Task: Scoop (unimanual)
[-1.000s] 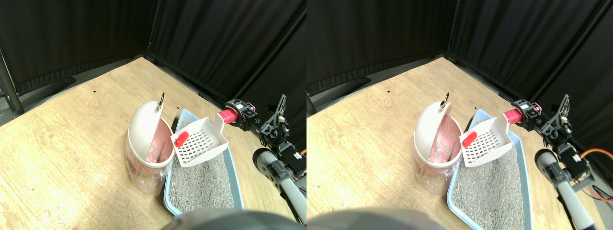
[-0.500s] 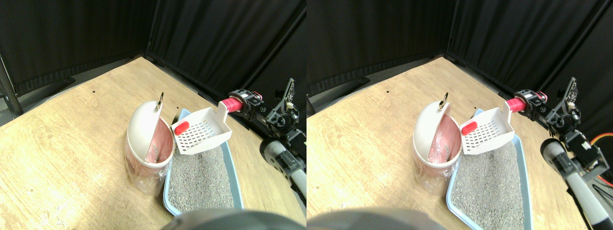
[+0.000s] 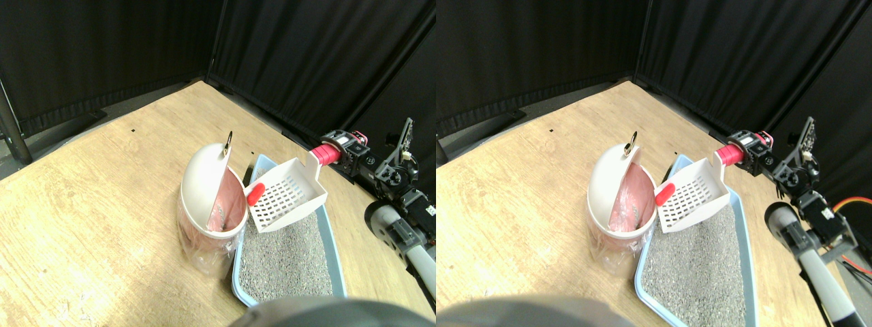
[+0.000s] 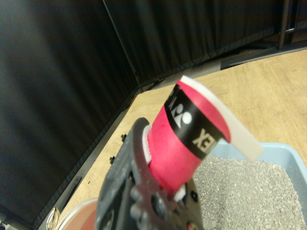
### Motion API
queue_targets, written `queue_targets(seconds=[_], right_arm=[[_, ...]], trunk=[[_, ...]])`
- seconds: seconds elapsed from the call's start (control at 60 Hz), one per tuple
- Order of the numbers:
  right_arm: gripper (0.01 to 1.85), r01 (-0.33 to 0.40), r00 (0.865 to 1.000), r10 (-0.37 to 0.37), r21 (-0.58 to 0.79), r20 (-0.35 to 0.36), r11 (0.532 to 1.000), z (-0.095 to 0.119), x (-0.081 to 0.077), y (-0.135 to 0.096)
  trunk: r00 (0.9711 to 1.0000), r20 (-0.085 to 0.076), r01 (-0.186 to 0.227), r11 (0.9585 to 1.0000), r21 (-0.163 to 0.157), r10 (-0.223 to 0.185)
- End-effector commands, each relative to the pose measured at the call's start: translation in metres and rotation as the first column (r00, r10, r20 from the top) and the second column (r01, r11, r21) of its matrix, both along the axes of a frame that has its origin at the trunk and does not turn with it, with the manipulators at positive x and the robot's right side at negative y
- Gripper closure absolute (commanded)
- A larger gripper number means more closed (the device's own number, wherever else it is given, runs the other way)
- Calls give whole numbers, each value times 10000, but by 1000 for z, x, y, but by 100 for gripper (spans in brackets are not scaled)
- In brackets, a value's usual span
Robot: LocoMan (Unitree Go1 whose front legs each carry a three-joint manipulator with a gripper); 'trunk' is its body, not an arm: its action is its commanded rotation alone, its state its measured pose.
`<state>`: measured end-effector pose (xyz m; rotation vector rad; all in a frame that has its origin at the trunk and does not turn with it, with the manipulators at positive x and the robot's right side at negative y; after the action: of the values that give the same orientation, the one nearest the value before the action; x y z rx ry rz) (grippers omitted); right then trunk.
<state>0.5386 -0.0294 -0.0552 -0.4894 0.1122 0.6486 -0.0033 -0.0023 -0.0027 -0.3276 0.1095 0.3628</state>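
In the stereo pair view, a white slotted scoop (image 3: pixel 286 193) is seen mid-frame, its long axis running from the red-wrapped handle (image 3: pixel 325 154) at upper right down-left toward the bin (image 3: pixel 204 204). The red piece (image 3: pixel 255 194) lies at the scoop's lower-left lip, just beside the bin's open mouth and above the litter tray (image 3: pixel 337 262). The right gripper (image 3: pixel 347 155) is clenched on the handle. In the wrist view, the handle (image 4: pixel 184 143) fills the centre, grasped in the jaw frame; only the letters "EX" can be read on its black band.

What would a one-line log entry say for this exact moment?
phase: tipping | right pincer: holding scoop handle | red piece: at scoop's lip over bin opening | litter tray: below scoop
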Motion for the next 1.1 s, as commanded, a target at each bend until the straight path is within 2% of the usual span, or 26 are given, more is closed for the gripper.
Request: queue_targets(seconds=[0.017,0.083,0.117,0.15,0.2,0.383,0.417,0.45,0.55,0.583,0.6,0.633,0.65,0.667,0.7,0.717,0.733,0.767,0.817,0.883,1.033,1.1], right_arm=[[177,-7,9999,0,559,123,9984,7,-2,5],[176,22,9999,-29,547,113,9985,8,-3,5],[167,-124,9998,113,595,175,9982,8,-4,5],[167,-126,9997,115,573,205,9983,8,-4,5],[181,16,9996,-28,399,294,9992,10,-5,5],[180,18,9989,-25,140,464,9999,13,-9,5],[164,-10,9983,6,67,578,10000,12,-12,6],[158,-34,9987,36,-54,514,10000,10,-14,8],[149,-47,9995,38,311,304,9995,11,-17,9],[166,-2,9995,-4,189,316,9998,12,-17,10],[168,30,9996,-35,190,291,9998,11,-17,10],[170,42,9996,-47,171,279,9998,11,-17,11],[160,88,9997,-92,182,220,9998,10,-17,10],[160,117,9998,-120,177,171,9998,9,-17,10],[168,107,9999,-109,195,114,9998,8,-17,9],[180,45,9999,-48,236,96,9997,7,-16,9],[180,45,9999,-48,236,96,9997,7,-16,9],[164,15,10000,-15,391,11,9992,6,-15,8],[158,168,9999,-166,498,-45,9986,6,-14,7],[165,123,9999,-123,511,-14,9986,6,-13,5],[163,327,9995,-326,637,-24,9974,6,-11,2],[168,404,9992,-406,661,14,9970,6,-9,-1]], trunk=[[10000,-57,-31,10000,-82,30],[10000,-39,-24,10000,-80,24],[10000,-23,-23,10000,-85,22],[10000,-23,-23,10000,-85,22],[10000,-6,-13,10000,-66,13],[10000,12,-14,10000,-82,14],[10000,12,-14,10000,-82,14],[10000,12,-14,10000,-82,14],[10000,17,-19,10000,-93,19],[10000,11,-28,9999,-100,29],[10000,11,-28,9999,-100,29],[10000,25,-36,9999,-99,37],[10000,30,-33,9999,-108,33],[10000,30,-33,9999,-108,33],[10000,15,-27,9999,-128,27],[10000,15,-27,9999,-128,27],[10000,15,-27,9999,-128,27],[10000,15,-27,9999,-128,27],[10000,15,-27,9999,-128,27],[10000,-17,21,10000,-87,-21],[9999,-36,104,9999,-39,-104],[9999,-42,164,9999,-18,-164]])
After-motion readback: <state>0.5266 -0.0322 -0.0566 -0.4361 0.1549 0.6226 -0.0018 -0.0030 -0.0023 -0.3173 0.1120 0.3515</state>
